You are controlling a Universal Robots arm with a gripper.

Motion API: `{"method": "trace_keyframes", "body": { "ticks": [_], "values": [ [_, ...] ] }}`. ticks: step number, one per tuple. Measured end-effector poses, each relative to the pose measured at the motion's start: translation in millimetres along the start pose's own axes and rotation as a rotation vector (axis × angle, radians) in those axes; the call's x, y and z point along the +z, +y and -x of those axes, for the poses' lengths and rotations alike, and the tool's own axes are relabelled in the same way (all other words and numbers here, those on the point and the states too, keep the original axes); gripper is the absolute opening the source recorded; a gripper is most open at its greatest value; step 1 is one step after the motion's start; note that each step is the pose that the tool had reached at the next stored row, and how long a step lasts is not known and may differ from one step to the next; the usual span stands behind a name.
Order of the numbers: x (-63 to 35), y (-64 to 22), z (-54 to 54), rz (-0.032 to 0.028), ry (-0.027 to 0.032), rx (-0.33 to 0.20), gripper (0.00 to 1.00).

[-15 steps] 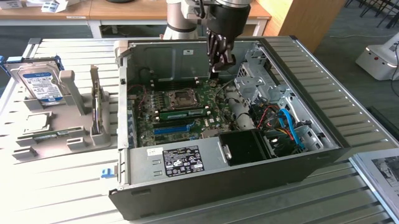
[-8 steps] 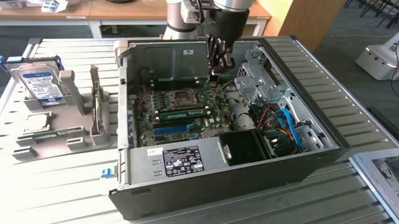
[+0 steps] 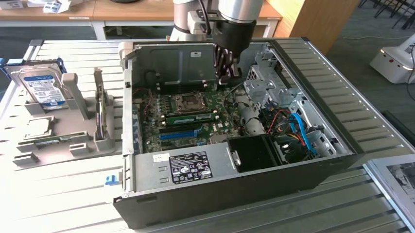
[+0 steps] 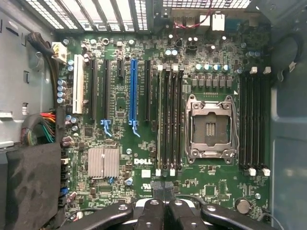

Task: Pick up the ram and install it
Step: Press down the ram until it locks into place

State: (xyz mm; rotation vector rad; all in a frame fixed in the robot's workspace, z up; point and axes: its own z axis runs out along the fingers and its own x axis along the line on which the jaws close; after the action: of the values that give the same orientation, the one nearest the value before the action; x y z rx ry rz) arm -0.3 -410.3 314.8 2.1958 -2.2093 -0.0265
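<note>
The ram, a long green stick, stands seated in a slot on the motherboard just beside the empty processor socket. In the wrist view it shows edge-on as a thin pale line in the outermost of several black memory slots. My gripper hangs inside the open computer case, above the board's far edge and apart from the ram. Its fingers are shut together with nothing between them.
A grey holder on the exterior view's left carries a silver hard drive and a square processor chip. Inside the case are a blue expansion slot, a heatsink, a drive cage, cables and a black shroud.
</note>
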Motion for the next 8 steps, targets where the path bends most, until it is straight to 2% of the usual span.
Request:
{"method": "trace_keyframes", "body": {
  "ticks": [8],
  "values": [
    [9.8, -0.3, 0.1, -0.0001, -0.0001, 0.0, 0.1]
  ]
}}
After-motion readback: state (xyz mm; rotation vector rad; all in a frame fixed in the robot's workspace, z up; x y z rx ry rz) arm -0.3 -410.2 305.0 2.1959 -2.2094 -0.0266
